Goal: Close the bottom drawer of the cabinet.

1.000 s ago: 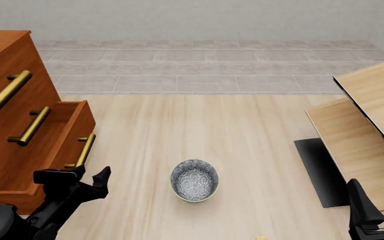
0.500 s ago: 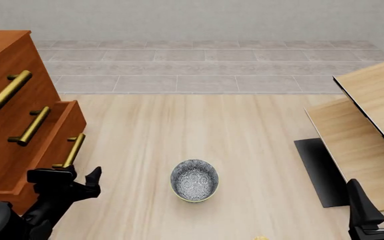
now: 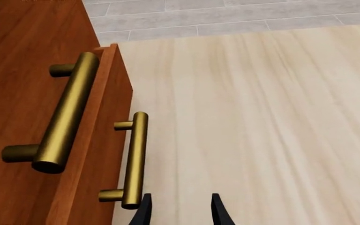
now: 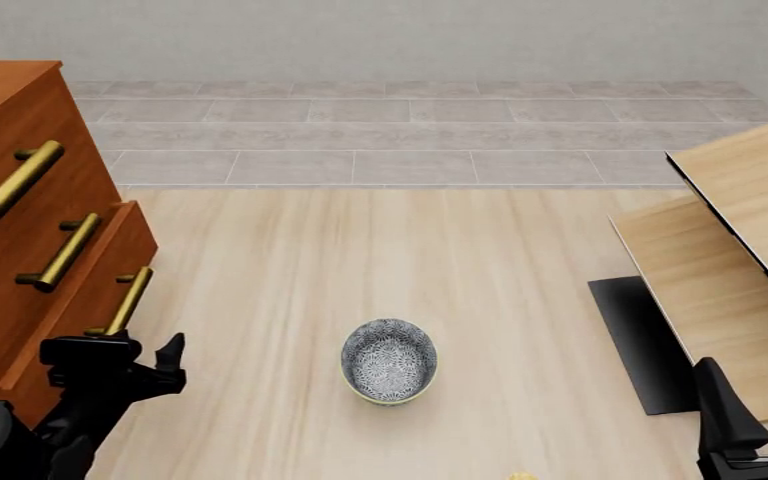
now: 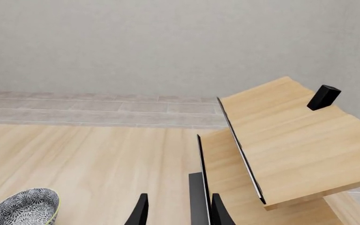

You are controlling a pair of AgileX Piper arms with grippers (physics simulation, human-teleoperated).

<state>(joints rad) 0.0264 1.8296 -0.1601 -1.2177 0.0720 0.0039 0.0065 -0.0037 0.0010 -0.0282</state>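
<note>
The left gripper (image 4: 108, 353) is seen low at the left of the front view, its fingers (image 3: 142, 213) spread apart with nothing held between them. It is placed just in front of the bottom drawer (image 4: 71, 305), close beside the near end of that drawer's brass handle (image 4: 123, 303); whether a finger touches the drawer front cannot be told. In the left wrist view the same handle (image 3: 133, 161) is shown next to one fingertip. The bottom drawer is found at the foot of the cabinet (image 4: 11, 190), at the left edge of the worktop (image 4: 491, 260), and its front is seen standing out a little from the cabinet face. The two upper drawers are set flush.

The right gripper (image 5: 176, 210) is seen at the lower right corner, well apart from the cabinet, its fingers spread and empty. Pale slanted wooden panels (image 4: 731, 240) are seen just beyond it, over a dark mat (image 4: 631, 340). A speckled bowl (image 4: 388, 360) is set on the worktop between the two grippers.
</note>
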